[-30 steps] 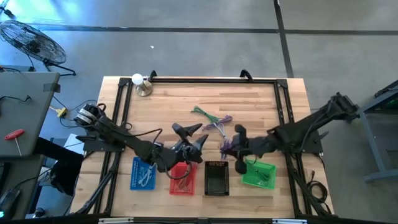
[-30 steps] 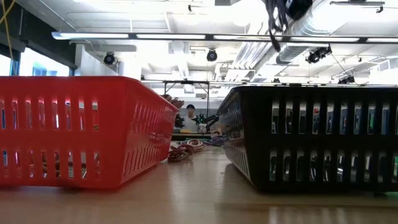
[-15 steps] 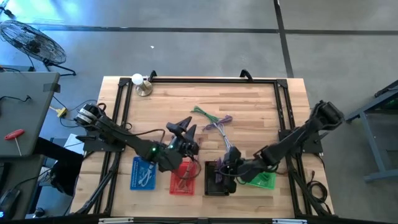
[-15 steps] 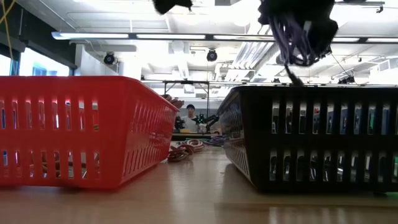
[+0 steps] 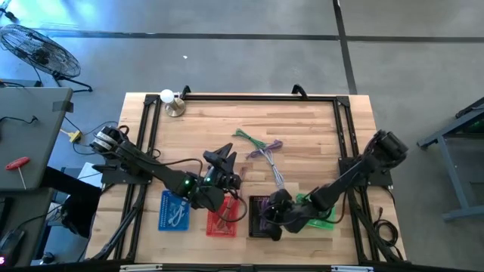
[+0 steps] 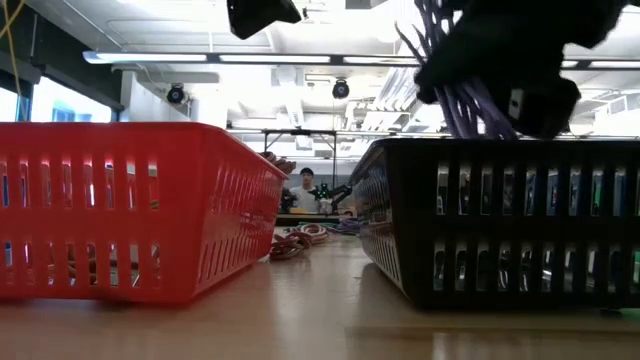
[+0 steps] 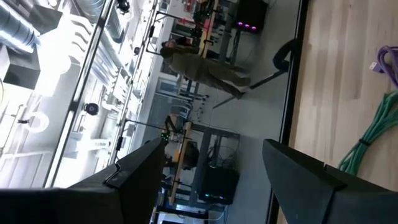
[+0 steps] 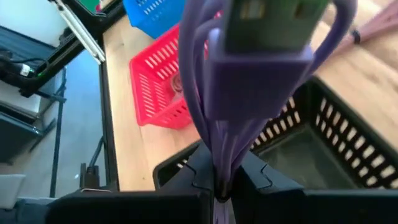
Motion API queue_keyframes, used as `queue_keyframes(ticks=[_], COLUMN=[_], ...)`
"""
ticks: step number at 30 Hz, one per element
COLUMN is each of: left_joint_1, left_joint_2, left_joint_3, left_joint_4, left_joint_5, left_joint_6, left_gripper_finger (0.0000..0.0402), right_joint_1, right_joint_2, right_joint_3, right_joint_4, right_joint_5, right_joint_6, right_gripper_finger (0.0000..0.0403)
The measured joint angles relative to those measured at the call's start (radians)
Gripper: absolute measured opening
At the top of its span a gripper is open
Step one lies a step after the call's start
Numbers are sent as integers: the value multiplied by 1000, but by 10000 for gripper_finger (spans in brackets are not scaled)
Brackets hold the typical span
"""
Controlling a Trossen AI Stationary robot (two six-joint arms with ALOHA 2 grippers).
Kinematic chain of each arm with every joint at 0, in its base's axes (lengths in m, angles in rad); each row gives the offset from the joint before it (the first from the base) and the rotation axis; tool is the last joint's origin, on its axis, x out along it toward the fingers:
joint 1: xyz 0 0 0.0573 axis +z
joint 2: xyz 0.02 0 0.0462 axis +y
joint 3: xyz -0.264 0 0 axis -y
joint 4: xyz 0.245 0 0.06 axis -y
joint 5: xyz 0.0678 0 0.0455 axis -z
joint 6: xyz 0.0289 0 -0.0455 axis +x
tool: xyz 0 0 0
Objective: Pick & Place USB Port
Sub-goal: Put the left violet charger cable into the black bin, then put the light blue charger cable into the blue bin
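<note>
Purple USB cable (image 8: 249, 81), coiled in loops with its connector end uppermost in the right wrist view, is clamped in my right gripper (image 5: 274, 215), whose fingers are closed on the bundle. In the high view that gripper sits low in the frame, right of centre, directly over the black basket (image 5: 257, 204). The low view shows the purple loops (image 6: 455, 105) hanging just above the basket's rim (image 6: 500, 145), upper right of the frame; I cannot tell whether they touch it.

Beside the black basket, toward frame left, stands the red basket (image 5: 221, 221), then the blue basket (image 5: 173, 210); the green basket (image 5: 321, 217) lies on the other side, partly under the right arm.

My left gripper (image 5: 223, 159) hovers above the table near frame centre, just up from the red basket, fingers spread apart and holding nothing. More cables (image 5: 261, 147), green and purple, lie on the bare wood above the baskets.
</note>
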Motion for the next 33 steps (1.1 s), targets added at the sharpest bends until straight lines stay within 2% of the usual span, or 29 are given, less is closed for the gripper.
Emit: queue_keyframes(ticks=[7, 15, 19, 28, 33], left_joint_1=[0, 0, 0, 0, 0], left_joint_2=[0, 0, 0, 0, 0], left_joint_3=[0, 0, 0, 0, 0], left_joint_4=[-2, -5, -5, -5, -2], left_joint_5=[3, 6, 6, 22, 16], left_joint_6=[1, 3, 14, 29, 48], left_gripper_finger=[266, 266, 266, 266, 266], right_joint_1=[7, 7, 7, 7, 3], right_joint_2=[40, 46, 46, 46, 30], right_joint_3=[0, 0, 0, 0, 0], right_joint_4=[14, 72, 73, 81, 79], right_joint_5=[-27, -29, -59, -97, -114], right_joint_6=[78, 54, 52, 38, -45], right_gripper_finger=[20, 107, 133, 133, 133])
